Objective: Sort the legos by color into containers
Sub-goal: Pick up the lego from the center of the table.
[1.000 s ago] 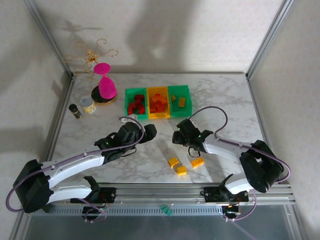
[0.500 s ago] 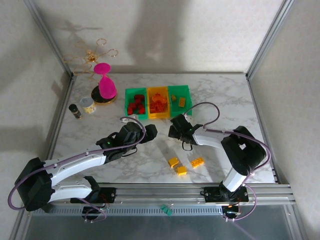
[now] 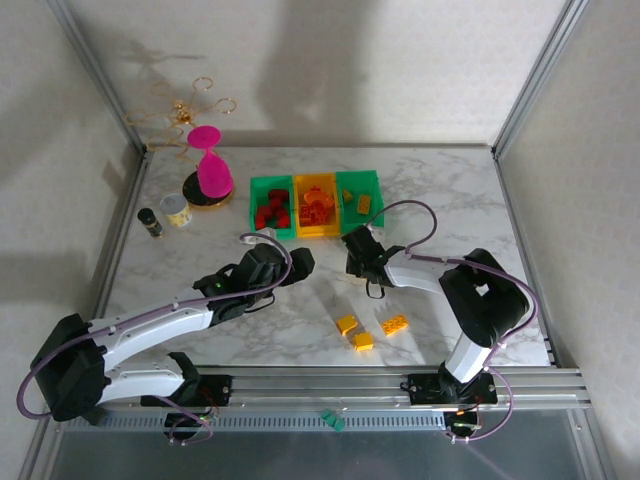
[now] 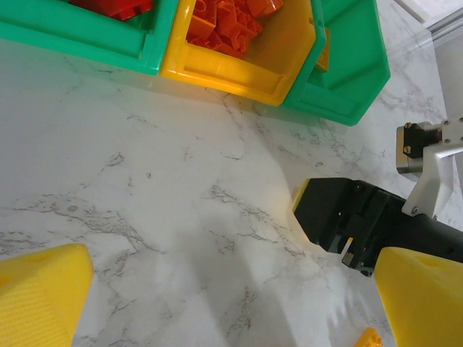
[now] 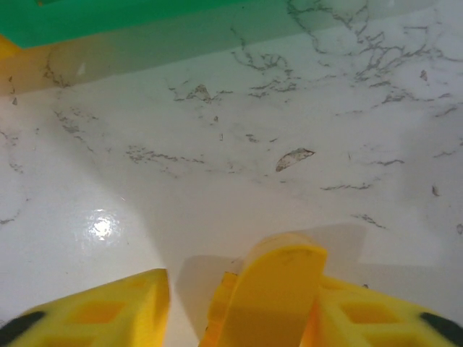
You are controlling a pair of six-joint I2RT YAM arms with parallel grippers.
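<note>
You are clenching the right end effector [image 5: 235,311] on a yellow lego [image 5: 278,285] just above the counter [image 5: 239,144]. It is likely light, rigid and slick, so pinching its flat sides suits. Ahead, the green bin [image 5: 108,18] is waiting. Your left end effector [image 4: 231,289] is hanging released.

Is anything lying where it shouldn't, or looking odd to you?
Three yellow bricks lie loose on the near part of the table, well away from the bins at the back, where the other bricks sit sorted by colour. Nothing looks spilled, tipped or broken.
</note>
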